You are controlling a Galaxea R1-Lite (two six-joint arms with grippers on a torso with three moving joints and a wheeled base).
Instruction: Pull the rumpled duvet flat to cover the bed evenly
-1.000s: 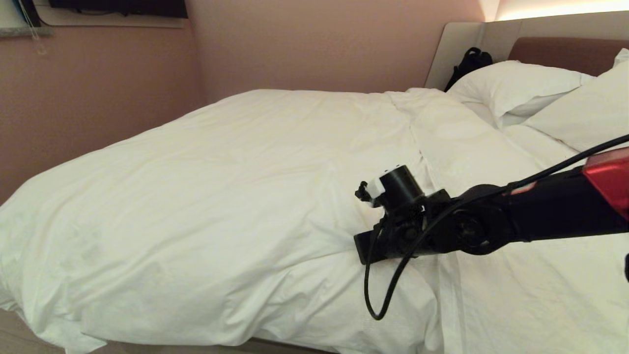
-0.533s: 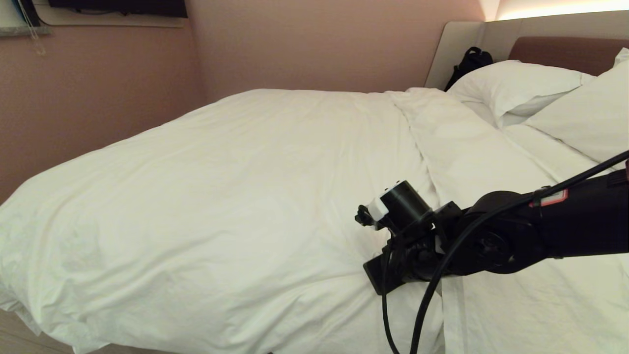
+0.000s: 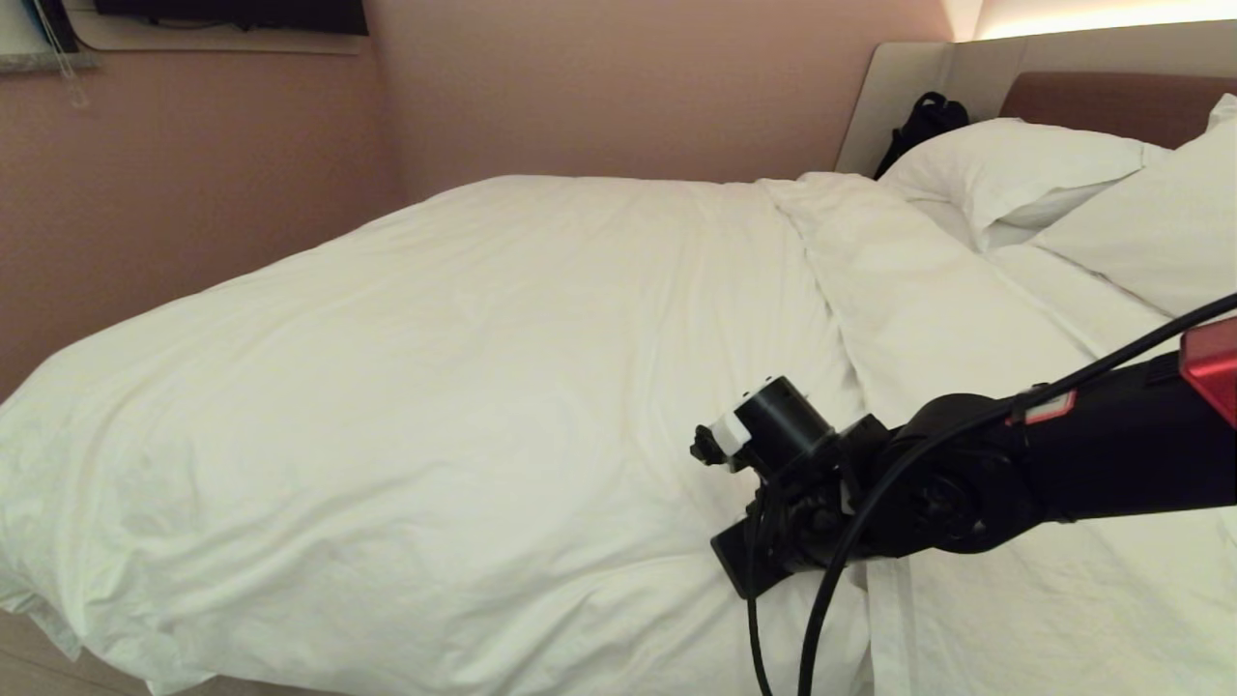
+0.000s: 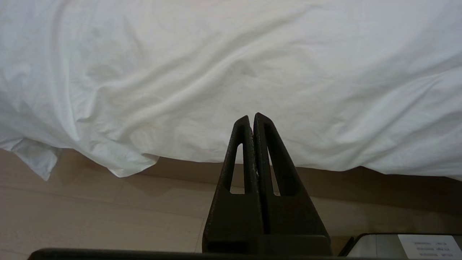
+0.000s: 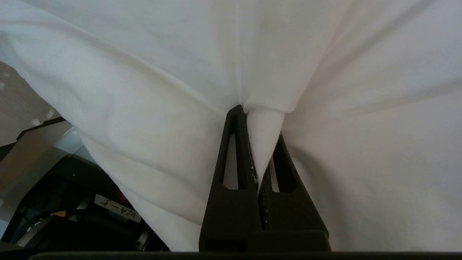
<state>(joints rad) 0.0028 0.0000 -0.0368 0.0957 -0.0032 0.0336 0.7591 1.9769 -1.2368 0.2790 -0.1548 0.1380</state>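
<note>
The white duvet (image 3: pixel 464 387) lies spread over most of the bed (image 3: pixel 1102 101), finely wrinkled, and its near edge hangs over the side. My right gripper (image 5: pixel 258 121) is shut on a pinch of duvet fabric, which fans out taut from the fingers. In the head view the right arm (image 3: pixel 966 483) reaches in from the right, low over the duvet's near part, and its wrist hides the fingertips. My left gripper (image 4: pixel 251 117) is shut and empty, parked low and facing the duvet's hanging edge (image 4: pixel 216 155) above the floor.
Two plump white pillows (image 3: pixel 1015 164) (image 3: pixel 1150 232) lean at the headboard, with a black bag (image 3: pixel 923 121) behind them. A pink wall (image 3: pixel 193 193) runs along the bed's far side. Pale wooden floor (image 4: pixel 90 216) lies below the near edge.
My right arm has moved down and nearer with the fabric still in its grip. The duvet's near edge has come with it and the folds at the front have flattened.
</note>
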